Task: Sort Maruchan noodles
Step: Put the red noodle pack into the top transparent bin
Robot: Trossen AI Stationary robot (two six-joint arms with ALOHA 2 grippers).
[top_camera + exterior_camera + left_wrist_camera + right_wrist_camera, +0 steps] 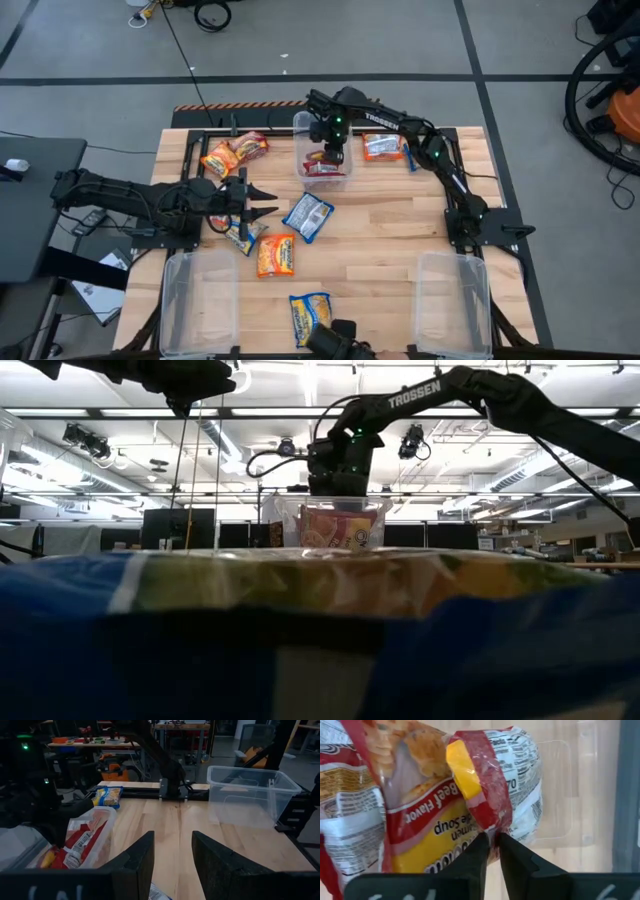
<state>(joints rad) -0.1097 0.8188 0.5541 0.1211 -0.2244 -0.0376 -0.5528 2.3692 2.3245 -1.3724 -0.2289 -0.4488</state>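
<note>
Sorting is only begun, I judge. My right gripper [492, 851] hangs over the clear bin [300, 150] at the far side and its fingers pinch the edge of a red packet [480, 795], with other red ones lying under it. My left gripper [262, 201] waits with fingers apart near the loose packets [277, 255]. Orange, blue and yellow ones are unsorted on the table [390, 220], and two near bins [450, 300] look unfilled.

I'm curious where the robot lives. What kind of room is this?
Probably a robotics lab or workshop: a wooden work table with mounted arms, rows of ceiling strip lights, and benches with monitors in the room behind.
</note>
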